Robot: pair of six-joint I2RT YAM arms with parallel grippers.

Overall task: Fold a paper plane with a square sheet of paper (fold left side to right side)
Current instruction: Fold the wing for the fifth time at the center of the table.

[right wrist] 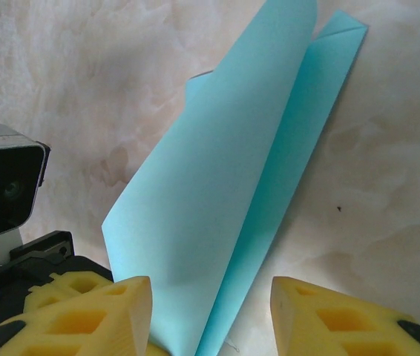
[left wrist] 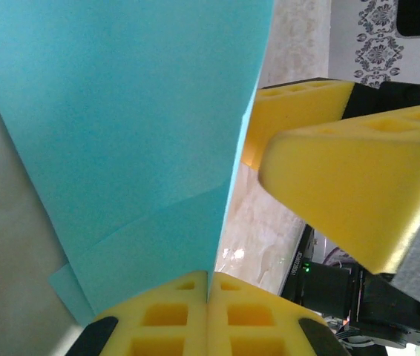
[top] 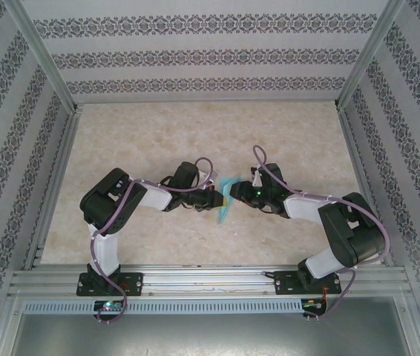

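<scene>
Left jaws tight on paper plane (left wrist: pixel 121 133)

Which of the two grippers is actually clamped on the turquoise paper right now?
The left gripper: its jaws are pressed together with the turquoise paper pinched between them. The right gripper has its jaws standing apart, one on either side of the sheet.

The overhead view is bright and evenly lit, with only faint, soft shadows on the table (top: pixel 195 133). The frame posts (top: pixel 43 55) splay outward at the left and right edges. In the left wrist view the paper sheet (left wrist: pixel 136 126) and the left tool (left wrist: pixel 208 297) sit close to the lens and look soft, and a small glare spots the table. In the right wrist view the sheet's inner fold lies in shade.
</scene>
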